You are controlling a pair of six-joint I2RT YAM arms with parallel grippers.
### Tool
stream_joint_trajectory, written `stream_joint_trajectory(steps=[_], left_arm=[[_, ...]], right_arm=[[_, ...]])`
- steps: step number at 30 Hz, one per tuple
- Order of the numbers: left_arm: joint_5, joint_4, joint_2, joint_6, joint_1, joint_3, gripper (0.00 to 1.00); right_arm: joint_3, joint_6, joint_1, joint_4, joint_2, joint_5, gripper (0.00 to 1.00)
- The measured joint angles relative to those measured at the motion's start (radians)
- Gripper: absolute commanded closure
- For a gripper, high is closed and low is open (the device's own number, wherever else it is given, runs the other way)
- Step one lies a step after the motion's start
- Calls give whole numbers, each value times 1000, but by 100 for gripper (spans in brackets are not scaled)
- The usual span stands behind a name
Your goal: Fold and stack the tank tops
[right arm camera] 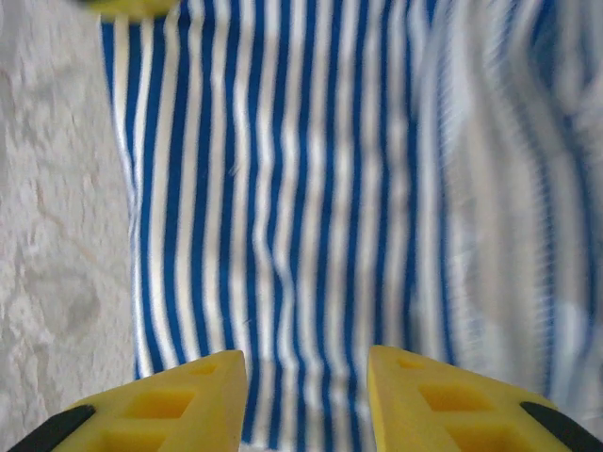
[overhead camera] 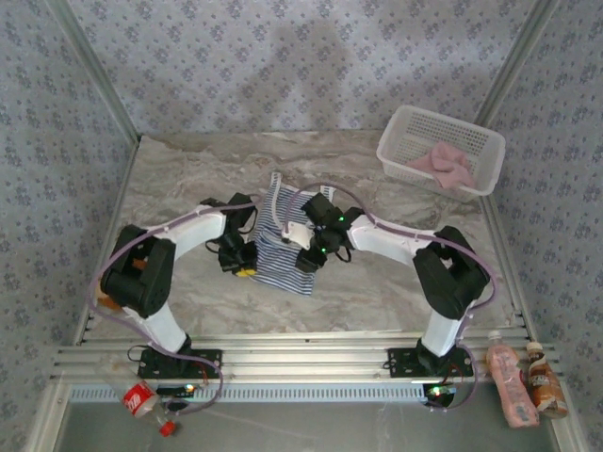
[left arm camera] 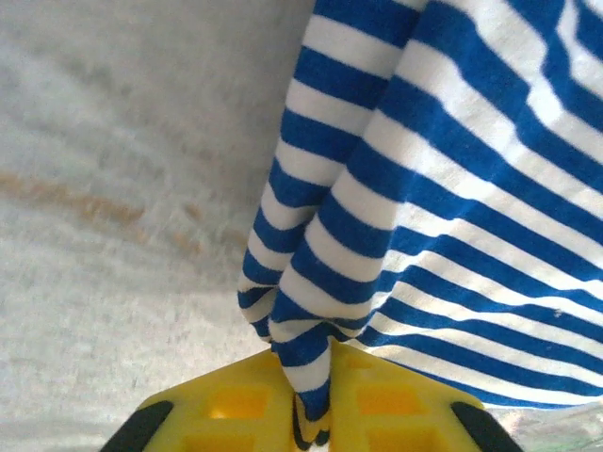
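- At the near edge, beside the right arm's base, a pink bottle (overhead camera: 509, 381) and a brown bottle (overhead camera: 545, 379) sit side by side.
- The left gripper (left arm camera: 316, 419) is closed tight on a bunched edge of the striped top (left arm camera: 424, 188), with cloth pinched between its yellow fingers.
- The right gripper (right arm camera: 306, 377) hangs over the same top with its jaws partly apart, gripping nothing. The cloth on the right of its wrist view is blurred, perhaps a raised fold.
- The striped top lies rumpled in the middle of the table (overhead camera: 188, 179), between both grippers.
- At the far right corner, the pink top (overhead camera: 443, 165) lies crumpled in a white basket (overhead camera: 396, 141).
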Motion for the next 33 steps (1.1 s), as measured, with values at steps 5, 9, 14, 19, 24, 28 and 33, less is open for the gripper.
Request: stream_joint_trajectory(steps=[5, 9, 14, 19, 24, 28, 33], left_arm=[[-46, -29, -70, -48, -3, -3, 69], [-51, -13, -129, -102, -24, -4, 69], [20, 129, -129, -177, -65, -56, 73], [60, 229, -40, -190, -90, -85, 77], [70, 252, 3, -167, -71, -110, 79], [76, 248, 5, -142, -62, -111, 79], [76, 243, 5, -106, -51, -115, 80]], right_arm=[[-8, -34, 43, 130, 23, 99, 47], [-18, -77, 60, 213, 81, 150, 46], [-16, -99, 38, 269, 160, 187, 47], [-6, -92, 21, 298, 166, 183, 47], [2, -77, -11, 310, 170, 163, 48], [42, -78, -28, 311, 201, 166, 48], [71, -91, -39, 298, 226, 169, 49]])
